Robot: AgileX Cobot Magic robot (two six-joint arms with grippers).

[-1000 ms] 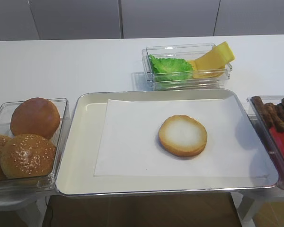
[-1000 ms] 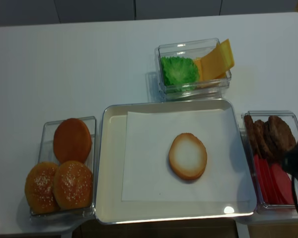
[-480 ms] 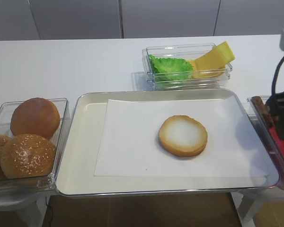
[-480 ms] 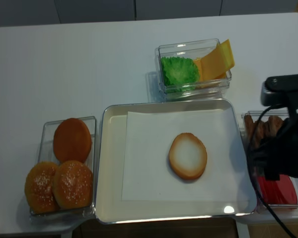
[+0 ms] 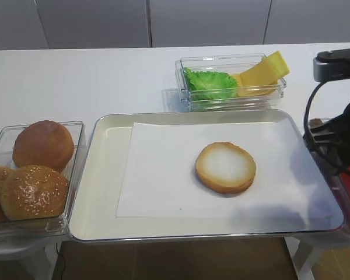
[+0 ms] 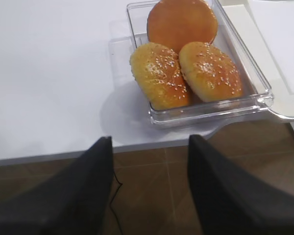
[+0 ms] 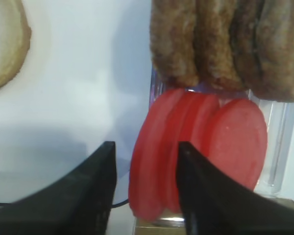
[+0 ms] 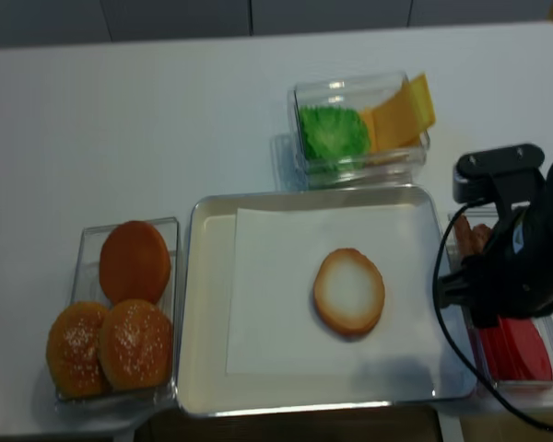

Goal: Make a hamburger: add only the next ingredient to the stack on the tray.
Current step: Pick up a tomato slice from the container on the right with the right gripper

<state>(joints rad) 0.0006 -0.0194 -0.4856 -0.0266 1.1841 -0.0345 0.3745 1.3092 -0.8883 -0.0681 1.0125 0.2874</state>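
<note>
The bun bottom half (image 5: 225, 167) lies pale face up on the paper-lined tray (image 5: 99, 175), right of its middle. Several red tomato slices (image 7: 235, 142) stand overlapped on edge in a clear bin right of the tray. My right gripper (image 7: 147, 196) is open and low over that bin. Its fingers (image 7: 100, 191) straddle the leftmost slices, and a gap shows between the left finger and the nearest slice. In the realsense view the right arm (image 8: 511, 276) covers most of the bin. My left gripper (image 6: 149, 196) hangs open over the floor, off the table's front left, with nothing in it.
Brown patties (image 7: 220, 44) fill the far end of the tomato bin. A clear bin of whole buns (image 5: 32, 175) stands left of the tray. Behind the tray, another bin holds lettuce (image 5: 209, 84) and cheese slices (image 5: 262, 73).
My right arm has come in from the right edge of the views and now stands over the bin beside the tray. Bun and tray have not moved.
</note>
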